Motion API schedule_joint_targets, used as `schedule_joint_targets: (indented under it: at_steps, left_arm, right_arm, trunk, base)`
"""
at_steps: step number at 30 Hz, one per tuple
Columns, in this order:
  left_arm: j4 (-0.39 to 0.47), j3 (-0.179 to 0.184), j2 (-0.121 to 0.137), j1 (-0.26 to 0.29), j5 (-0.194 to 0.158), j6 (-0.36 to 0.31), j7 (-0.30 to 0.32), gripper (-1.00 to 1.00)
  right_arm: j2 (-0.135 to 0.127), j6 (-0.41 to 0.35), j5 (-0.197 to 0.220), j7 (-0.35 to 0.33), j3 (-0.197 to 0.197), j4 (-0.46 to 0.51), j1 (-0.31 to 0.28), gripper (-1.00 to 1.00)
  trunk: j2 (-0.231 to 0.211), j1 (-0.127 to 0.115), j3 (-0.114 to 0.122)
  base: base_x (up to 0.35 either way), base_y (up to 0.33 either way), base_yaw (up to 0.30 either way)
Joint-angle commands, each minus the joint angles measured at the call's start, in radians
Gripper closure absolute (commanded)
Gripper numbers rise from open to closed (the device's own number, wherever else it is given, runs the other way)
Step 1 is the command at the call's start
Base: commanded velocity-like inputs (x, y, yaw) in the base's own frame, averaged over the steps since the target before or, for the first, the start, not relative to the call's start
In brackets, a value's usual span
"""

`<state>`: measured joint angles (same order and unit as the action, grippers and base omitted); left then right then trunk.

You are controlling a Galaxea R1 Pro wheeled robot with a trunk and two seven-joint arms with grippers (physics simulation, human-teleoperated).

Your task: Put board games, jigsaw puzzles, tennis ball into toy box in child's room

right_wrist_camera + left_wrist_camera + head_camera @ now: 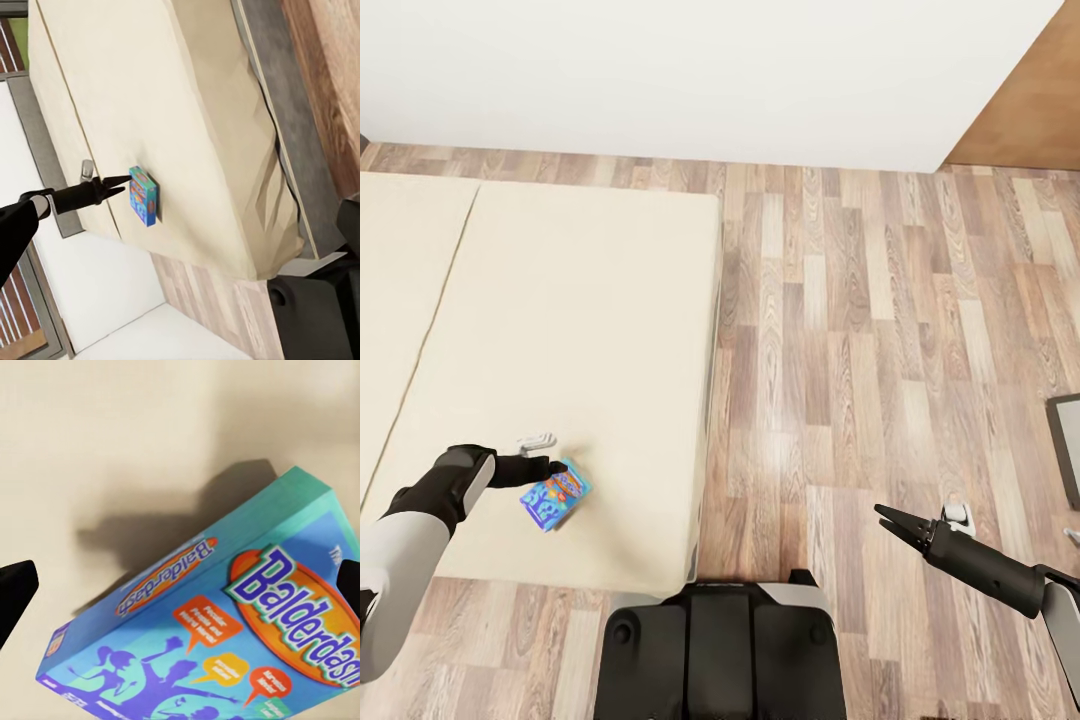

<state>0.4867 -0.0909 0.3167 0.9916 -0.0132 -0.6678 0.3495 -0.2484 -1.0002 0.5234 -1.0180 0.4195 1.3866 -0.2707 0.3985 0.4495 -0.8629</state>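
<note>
Balderdash fills the left wrist view: the light blue board game (225, 637) lies tilted close under the camera, its orange logo and cartoon figures readable, with its shadow falling on the beige bed (112, 450) behind it. Two dark fingertips (15, 589) stand at opposite edges of that picture, spread wide on either side of the box and not pressing on it.

In the head view the left gripper (557, 467) reaches out from the robot's left arm over the near part of the bed (580, 300), its tips at the top edge of the board game (555, 497). Whether they touch the box cannot be told from that view; the jaws stand apart and grasp nothing. The right wrist view shows the same pair from the side: the left gripper (120, 184) pointing at the box (143, 196), which sits raised on one edge on the mattress (180, 97).

Over the wooden floor (860, 330) on the robot's right, the right gripper (893, 520) hangs with its two thin fingers slightly parted, empty. The small white piece beside it is part of the gripper. The robot's dark base (720, 650) shows at the bottom of the head view, just off the bed's near corner. A white wall (710, 70) runs beyond the bed, and a dark-framed panel (1066, 440) shows at the right edge.
</note>
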Motion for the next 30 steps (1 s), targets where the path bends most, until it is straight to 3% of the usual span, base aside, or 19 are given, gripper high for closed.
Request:
schedule_joint_targets:
  at_steps: [1,14,22,30]
  left_arm:
    - [0.001,-0.004,0.0,0.0,-0.001,-0.005,0.003,-1.0]
    - [-0.004,0.005,-0.001,-0.001,0.0,0.042,0.009,-1.0]
    - [-0.006,0.06,0.001,-0.001,-0.002,0.071,0.017,-1.0]
    - [-0.006,0.082,0.002,-0.002,-0.004,0.094,0.048,-1.0]
  right_arm:
    - [0.0,-0.004,-0.002,-0.004,0.001,0.0,0.0,-1.0]
    - [0.0,-0.003,-0.002,-0.004,0.001,0.0,-0.001,-1.0]
    - [0.0,-0.003,-0.002,-0.004,0.001,0.0,-0.001,-1.0]
    - [0.0,-0.003,-0.002,-0.004,0.001,0.0,0.0,-1.0]
  trunk:
    - [0.002,0.001,-0.002]
    - [0.002,0.001,-0.019]
    - [0.002,0.001,-0.028]
    - [0.002,0.001,-0.029]
  base:
    - [0.0,0.0,0.0]
    - [0.0,0.0,0.0]
    - [0.0,0.0,0.0]
    - [0.0,0.0,0.0]
